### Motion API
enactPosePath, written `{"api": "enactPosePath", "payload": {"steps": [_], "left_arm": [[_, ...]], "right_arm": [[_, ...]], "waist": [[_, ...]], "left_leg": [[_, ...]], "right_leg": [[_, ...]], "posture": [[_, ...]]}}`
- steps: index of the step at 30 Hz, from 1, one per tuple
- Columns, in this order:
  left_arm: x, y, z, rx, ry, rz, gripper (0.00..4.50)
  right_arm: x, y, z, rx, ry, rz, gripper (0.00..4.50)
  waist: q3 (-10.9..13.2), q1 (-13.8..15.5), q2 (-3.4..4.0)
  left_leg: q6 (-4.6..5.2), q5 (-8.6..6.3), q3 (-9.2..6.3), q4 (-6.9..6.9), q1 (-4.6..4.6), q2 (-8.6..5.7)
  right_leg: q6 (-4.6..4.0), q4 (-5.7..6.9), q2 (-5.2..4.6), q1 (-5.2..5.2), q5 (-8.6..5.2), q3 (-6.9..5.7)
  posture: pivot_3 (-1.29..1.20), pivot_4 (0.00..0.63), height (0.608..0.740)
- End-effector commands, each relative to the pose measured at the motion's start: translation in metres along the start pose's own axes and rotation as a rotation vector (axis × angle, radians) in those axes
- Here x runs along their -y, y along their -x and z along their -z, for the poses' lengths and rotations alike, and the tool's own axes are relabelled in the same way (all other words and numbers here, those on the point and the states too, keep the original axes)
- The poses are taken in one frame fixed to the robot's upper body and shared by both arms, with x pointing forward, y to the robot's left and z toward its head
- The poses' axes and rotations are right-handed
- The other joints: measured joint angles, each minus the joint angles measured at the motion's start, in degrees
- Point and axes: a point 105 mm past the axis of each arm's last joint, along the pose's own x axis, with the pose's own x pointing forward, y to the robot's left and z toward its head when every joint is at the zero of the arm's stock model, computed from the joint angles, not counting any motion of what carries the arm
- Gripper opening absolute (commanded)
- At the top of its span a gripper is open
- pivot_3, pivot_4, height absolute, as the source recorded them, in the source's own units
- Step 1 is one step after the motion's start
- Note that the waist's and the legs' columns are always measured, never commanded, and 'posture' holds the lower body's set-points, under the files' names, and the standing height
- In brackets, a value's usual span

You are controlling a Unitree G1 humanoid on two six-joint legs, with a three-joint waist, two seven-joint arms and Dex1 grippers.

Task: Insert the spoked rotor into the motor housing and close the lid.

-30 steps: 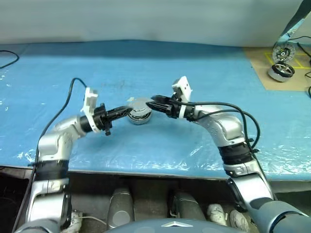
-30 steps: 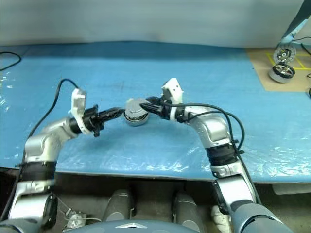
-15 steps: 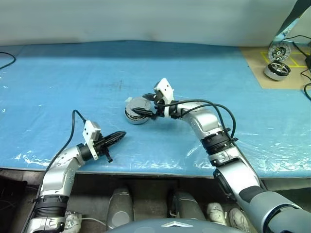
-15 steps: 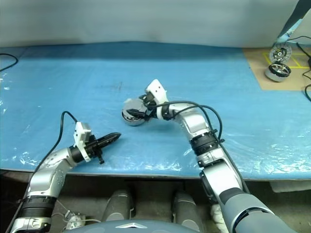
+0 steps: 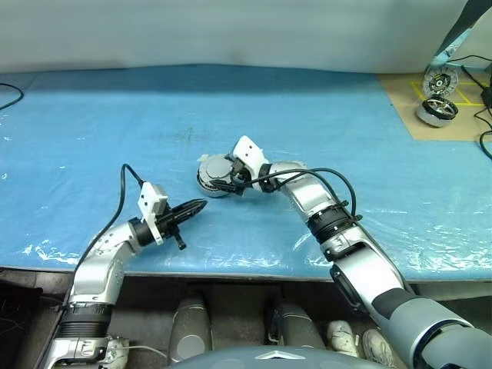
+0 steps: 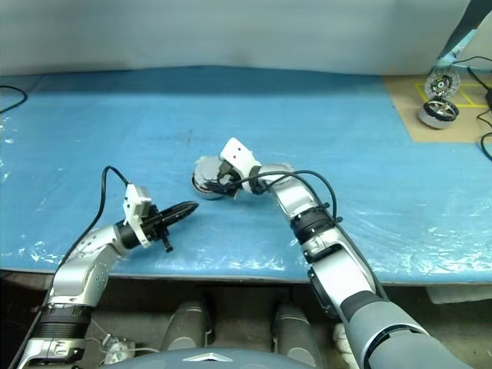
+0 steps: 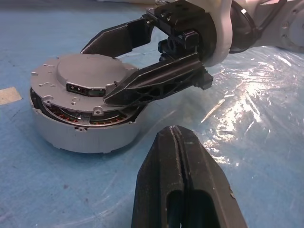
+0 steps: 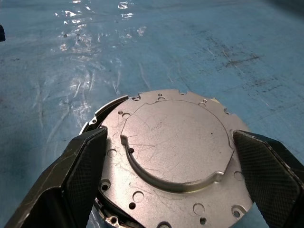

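Near the middle of the blue worktop (image 5: 92, 115), we are spreading our right gripper (image 8: 166, 156) wide astride the lid (image 8: 173, 142), sitting slightly askew on the motor housing (image 7: 85, 135). Our left gripper (image 5: 194, 207), clenched empty, is hovering toward the front edge.

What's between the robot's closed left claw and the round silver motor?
Just bare blue table cover. In the head views, the shut left claw points toward the motor housing across an open stretch; the right claw straddles the lid.
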Motion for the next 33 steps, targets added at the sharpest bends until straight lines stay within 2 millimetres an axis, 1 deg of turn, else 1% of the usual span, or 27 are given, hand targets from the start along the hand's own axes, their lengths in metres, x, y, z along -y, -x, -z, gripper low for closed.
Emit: {"api": "enactPosePath", "payload": {"steps": [1,8,11,13,14,19,23,27,30,33], "left_arm": [[0.007,-0.004,-0.010,0.026,-0.011,0.033,0.00],[0.001,-0.002,-0.006,0.012,-0.024,0.017,0.00],[0.002,-0.001,-0.004,0.013,-0.025,0.014,0.00],[0.002,-0.001,-0.003,0.014,-0.024,0.013,0.00],[0.002,-0.001,-0.002,0.014,-0.024,0.012,0.00],[0.003,0.000,0.003,0.012,-0.019,0.017,0.00],[0.002,0.000,0.006,0.010,-0.017,0.018,0.00],[0.002,0.000,0.008,0.009,-0.019,0.024,0.00],[0.005,-0.002,0.005,0.014,-0.022,0.029,0.00],[0.004,-0.003,0.003,0.011,-0.022,0.030,0.00]], "right_arm": [[0.008,0.000,-0.014,0.040,0.006,0.025,4.46],[0.001,-0.006,-0.005,0.012,0.028,0.010,4.46],[-0.006,-0.007,-0.003,0.011,0.026,-0.021,3.89],[-0.009,-0.007,-0.001,0.002,0.025,-0.042,3.24],[-0.011,-0.007,0.000,-0.003,0.031,-0.049,3.10],[-0.012,-0.004,-0.015,0.049,-0.013,-0.061,3.10],[-0.012,-0.003,-0.018,0.041,-0.024,-0.055,3.10],[-0.012,-0.005,-0.006,-0.009,0.007,-0.037,3.10],[-0.008,-0.005,0.007,-0.050,0.007,-0.004,3.10],[-0.007,-0.004,0.012,-0.058,-0.004,-0.001,3.10]], "waist": [[0.00,0.00,0.00],[0.00,0.00,0.00],[0.00,0.00,0.00],[0.00,0.00,0.00],[0.00,0.00,0.00],[0.00,0.01,0.00],[0.00,0.01,0.00],[0.00,0.01,0.00],[-0.01,0.01,0.00],[-0.01,0.00,0.00]], "left_leg": [[0.00,0.00,0.00,0.00,0.00,0.00],[0.00,0.00,0.00,0.06,0.02,0.00],[0.00,0.00,0.00,0.10,0.02,0.00],[0.00,0.00,0.00,0.12,0.02,0.00],[0.00,0.00,0.00,0.12,0.02,0.00],[0.01,0.00,0.00,0.12,0.02,0.01],[0.01,0.00,0.00,0.12,0.02,0.00],[0.00,0.00,0.00,0.12,0.02,0.00],[0.00,0.00,0.00,0.12,0.03,0.00],[0.00,0.00,0.00,0.17,0.09,0.00]], "right_leg": [[0.00,0.01,0.00,0.00,0.00,0.00],[-0.16,0.09,0.00,0.00,-0.09,0.00],[-0.16,0.11,-0.01,0.00,-0.09,0.01],[-0.18,0.13,-0.01,0.01,-0.10,0.02],[-0.18,0.13,-0.01,0.00,-0.10,0.02],[-0.16,0.14,0.00,0.00,-0.09,0.01],[-0.15,0.15,0.00,0.00,-0.09,0.01],[-0.15,0.14,-0.01,0.00,-0.09,0.01],[-0.15,0.15,-0.01,0.00,-0.08,0.01],[-0.20,0.27,-0.02,0.01,-0.11,0.04]], "posture": [[0.00,0.150,0.740],[0.00,0.150,0.740],[0.00,0.150,0.740],[0.00,0.150,0.740],[0.00,0.150,0.740],[0.00,0.150,0.740],[0.00,0.150,0.740],[0.00,0.150,0.740],[0.00,0.150,0.740],[0.00,0.150,0.740]]}}
